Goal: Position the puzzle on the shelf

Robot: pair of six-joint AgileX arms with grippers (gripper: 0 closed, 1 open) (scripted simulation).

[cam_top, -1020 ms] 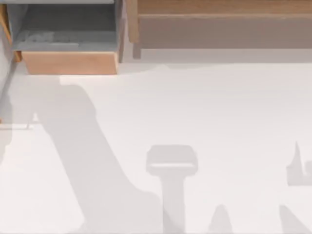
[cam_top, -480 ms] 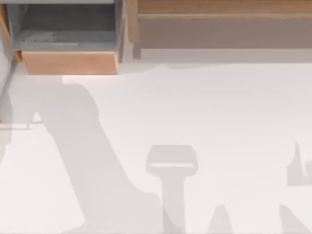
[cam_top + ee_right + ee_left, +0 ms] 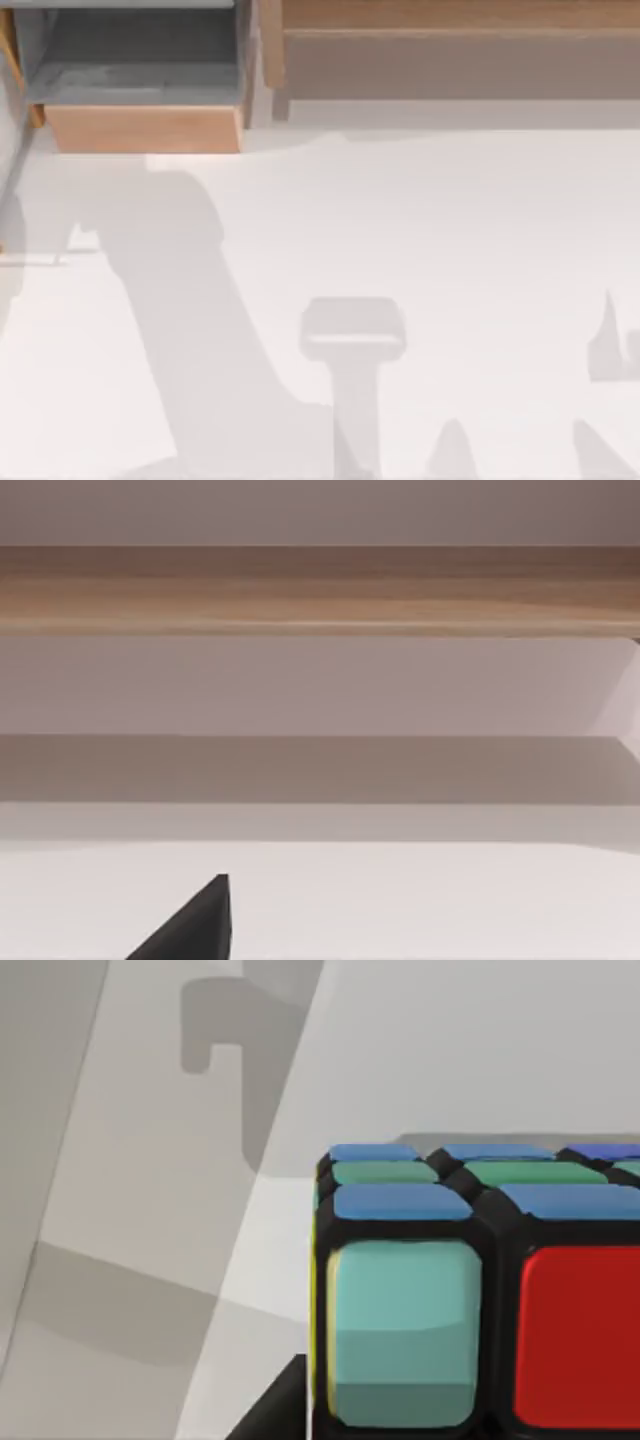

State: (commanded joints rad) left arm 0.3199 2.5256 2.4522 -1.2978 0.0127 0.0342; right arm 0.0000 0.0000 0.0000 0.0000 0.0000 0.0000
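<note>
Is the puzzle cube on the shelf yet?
Not yet. The puzzle sits right at the left wrist camera, so the left arm seems to have it. The shelf at the table's far edge has no cube on it. Carrying it over and setting it down remain.

table (image 3: 420, 250): white | shelf (image 3: 450, 15) along far edge | wooden box (image 3: 140, 125) far left

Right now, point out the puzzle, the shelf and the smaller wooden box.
puzzle (image 3: 405, 1330): left wrist view, pale teal square.
shelf (image 3: 450, 14): top view, light-brown top board.
smaller wooden box (image 3: 145, 128): top view, front wooden panel.
</note>
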